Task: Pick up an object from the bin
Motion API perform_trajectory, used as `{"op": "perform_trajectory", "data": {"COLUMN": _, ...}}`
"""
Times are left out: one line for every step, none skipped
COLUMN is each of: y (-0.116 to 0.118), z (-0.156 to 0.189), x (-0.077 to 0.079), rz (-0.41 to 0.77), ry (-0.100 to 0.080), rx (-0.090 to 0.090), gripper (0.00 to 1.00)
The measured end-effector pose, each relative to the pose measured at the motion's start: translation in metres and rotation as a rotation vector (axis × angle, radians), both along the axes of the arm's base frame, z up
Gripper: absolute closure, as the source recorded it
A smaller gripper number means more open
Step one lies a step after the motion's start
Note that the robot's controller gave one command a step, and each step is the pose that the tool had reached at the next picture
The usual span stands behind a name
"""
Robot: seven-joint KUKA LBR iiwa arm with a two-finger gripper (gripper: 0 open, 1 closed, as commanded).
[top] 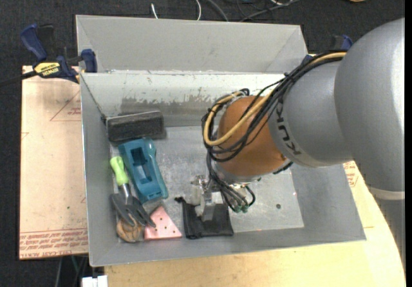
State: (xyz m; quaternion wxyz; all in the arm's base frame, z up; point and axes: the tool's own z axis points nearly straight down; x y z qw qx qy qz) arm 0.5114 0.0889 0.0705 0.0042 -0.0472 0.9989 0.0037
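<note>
**A:** Where's the claw (207, 201)?

**B:** Low in the bin (193, 44), near the front wall, a bit left of the middle. It's right over a black flat thing (209, 226) that lies on the floor by the front edge.

**A:** Is it pinching it?

**B:** Can't tell. The claw is v. close to the top of it, maybe touching. I can't see if the claw is spread or pressed together.

**A:** What's next to it?

**B:** A pink piece (164, 224) w/ a slanted top, just left of the black thing, also at the front edge. Left of that, a grey tool (132, 210) and a brown round thing (131, 233), tucked in the front left corner.

**A:** And more stuff?

**B:** Yes, all down the left wall. A blue tape holder (145, 170), a green handle (118, 168) touching its left side, and a black block (135, 127) at the back left, by the back wall.

**A:** Any room to move?

**B:** There's a gap of bare floor (183, 163) btw. the tape holder and the claw. The right part of the floor is bare too, but the big grey arm (360, 105) hangs over much of it.

**A:** What's the orange ball?

**B:** The arm's orange cover (248, 138), w/ cables (222, 118) looped round it. It sits above the claw, over the middle of the bin, apart from the back wall.
</note>
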Motion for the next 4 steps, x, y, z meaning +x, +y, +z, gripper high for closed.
{"op": "perform_trajectory", "data": {"y": 0.000, "z": 0.000, "x": 0.000, "rz": -0.001, "ry": 0.000, "rx": 0.000, "gripper": 1.00}}
{"op": "perform_trajectory", "data": {"y": 0.019, "z": 0.001, "x": -0.006, "rz": -0.149, "ry": 0.001, "rx": 0.001, "gripper": 1.00}}
{"op": "perform_trajectory", "data": {"y": 0.016, "z": 0.001, "x": -0.001, "rz": -0.150, "ry": 0.000, "rx": 0.003, "gripper": 1.00}}
{"op": "perform_trajectory", "data": {"y": 0.013, "z": 0.000, "x": 0.000, "rz": -0.147, "ry": -0.001, "rx": 0.003, "gripper": 1.00}}
